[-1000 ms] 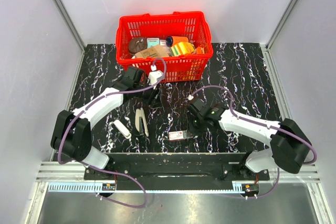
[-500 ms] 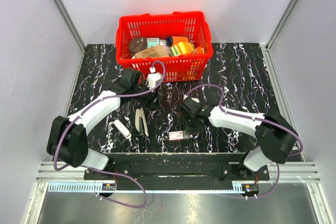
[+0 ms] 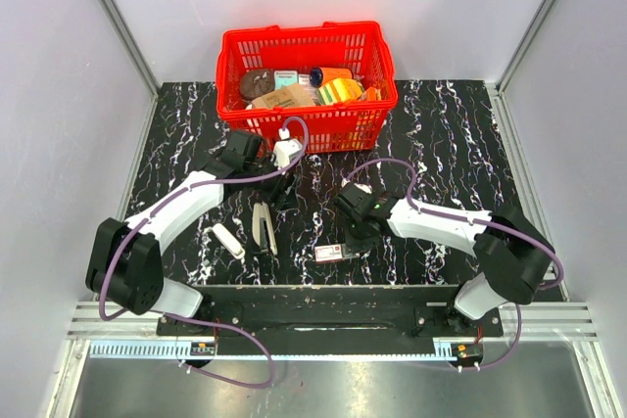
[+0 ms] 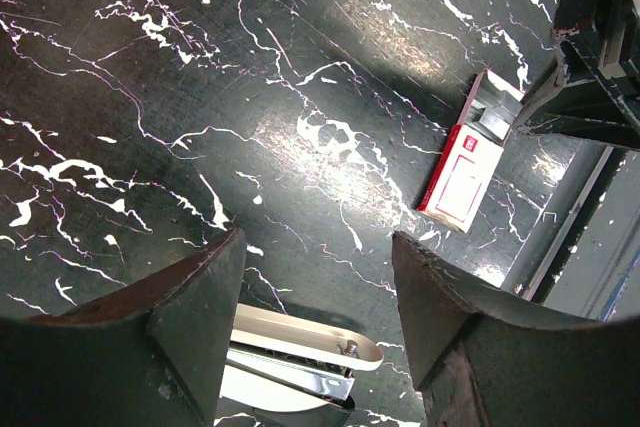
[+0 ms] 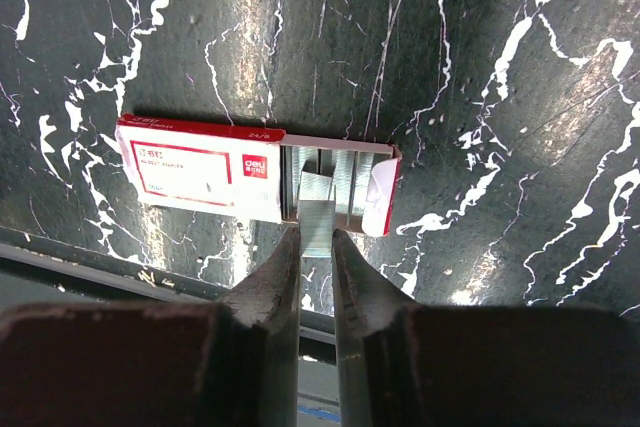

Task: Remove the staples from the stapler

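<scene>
The stapler (image 3: 263,227) lies hinged open on the black marbled table, pale shell up and silvery channel showing. In the left wrist view the stapler (image 4: 300,357) sits low between my left gripper's fingers. My left gripper (image 4: 318,247) is open above its far end and grips nothing; from the top the left gripper (image 3: 277,193) hovers just behind the stapler. My right gripper (image 5: 316,237) is shut on a strip of staples (image 5: 318,209) at the open tray of the red-and-white staple box (image 5: 200,182). From the top, the right gripper (image 3: 355,234) is at the staple box (image 3: 331,252).
A red basket (image 3: 367,124) full of goods stands at the back centre. A short white rounded piece (image 3: 228,240) lies left of the stapler. The table's near edge with the metal rail (image 3: 313,305) runs just below the box.
My left gripper's jaws have spread wider above the stapler. The right arm's wrist has shifted left toward the staple box, still shut on the strip.
</scene>
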